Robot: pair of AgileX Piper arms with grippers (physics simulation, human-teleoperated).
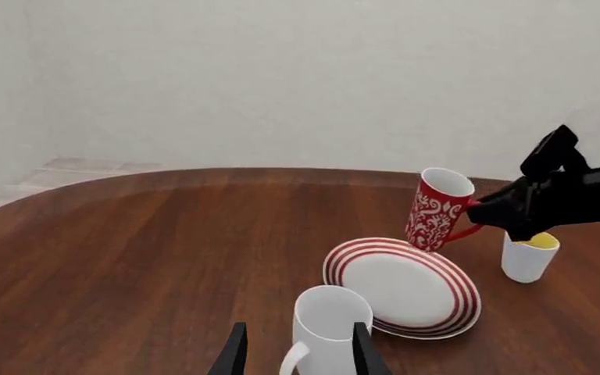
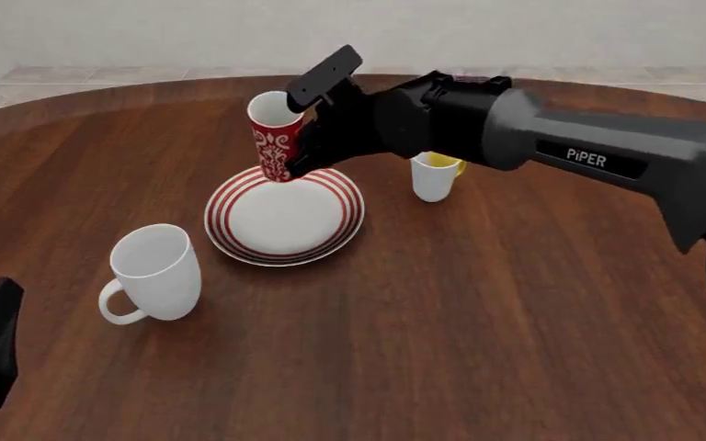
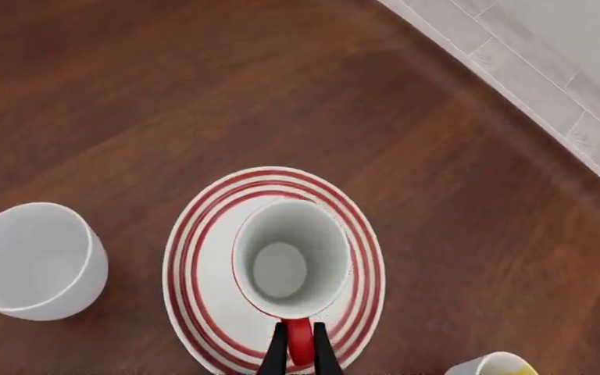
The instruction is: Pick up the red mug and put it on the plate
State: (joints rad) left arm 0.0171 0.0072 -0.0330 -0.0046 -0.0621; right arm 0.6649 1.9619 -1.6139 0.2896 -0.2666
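Front view: dark wood table (image 2: 476, 312), pale tiled floor (image 2: 108, 78) beyond.

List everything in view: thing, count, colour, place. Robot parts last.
Red mug: one, red with white swirls, white inside, held tilted by its handle over the plate's far rim.
Plate: one, white with red rings, table centre.
Large mug: one, plain white, upright, near left of the plate.
Small mug: one, white, yellow inside, right of the plate.
Table: one, dark wood.
Right hand: black, shut on the red mug's handle.
Left hand: black, open, near the large mug.
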